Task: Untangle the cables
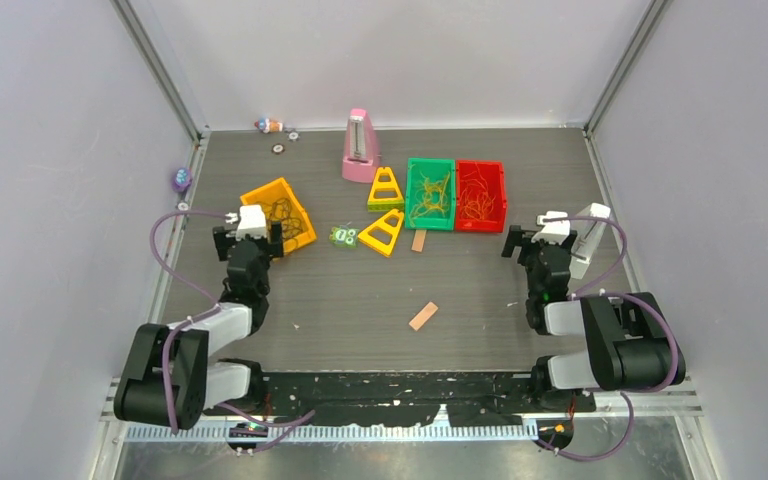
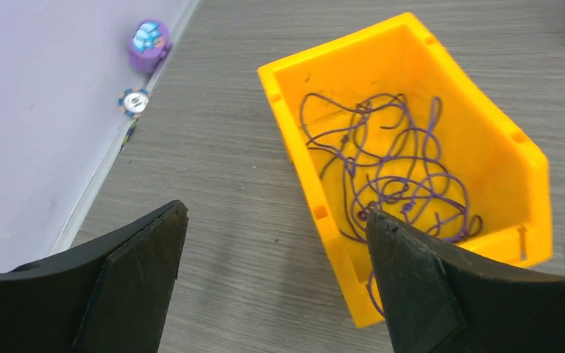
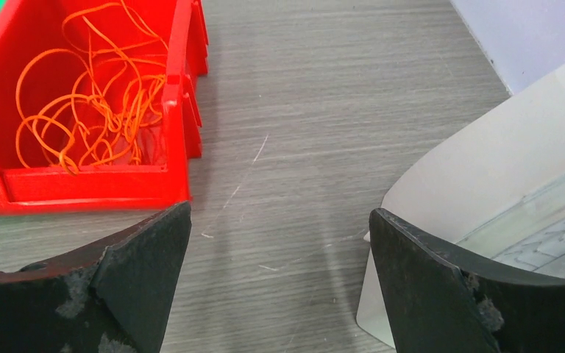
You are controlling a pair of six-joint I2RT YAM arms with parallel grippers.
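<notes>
Three bins of cables (image 2: 382, 180): yellow bin (image 2: 489, 143), green bin (image 1: 431, 162), red bin (image 3: 81, 185) | all jaws wide

Overhead looks down, far; wrists close — sharing yellow bin (image 2: 485, 140), red bin (image 3: 81, 184).

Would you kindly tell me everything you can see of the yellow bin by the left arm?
The yellow bin is glossy plastic, open-topped, with a lowered front lip. It sits upright, skewed, on the grey table, holding a loose tangle of purple cables. The open left gripper hovers just before it, gripping nothing.
</notes>
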